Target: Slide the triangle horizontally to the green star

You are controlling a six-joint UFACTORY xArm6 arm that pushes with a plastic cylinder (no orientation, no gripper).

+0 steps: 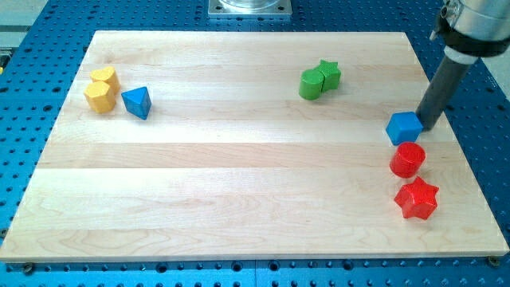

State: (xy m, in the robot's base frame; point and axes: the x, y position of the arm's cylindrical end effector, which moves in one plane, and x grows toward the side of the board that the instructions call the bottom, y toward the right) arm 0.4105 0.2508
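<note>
The blue triangle (137,102) lies at the view's upper left, just right of two yellow blocks. The green star (328,73) lies at the upper middle-right, touching a green cylinder (311,84) on its left. My tip (426,125) is far to the view's right, touching the right side of a blue cube (404,127). The tip is far from the triangle and to the lower right of the star.
A yellow hexagon (100,96) and another yellow block (106,78) sit left of the triangle. A red cylinder (408,159) and a red star (417,198) lie below the blue cube. The wooden board (239,199) rests on a blue perforated table.
</note>
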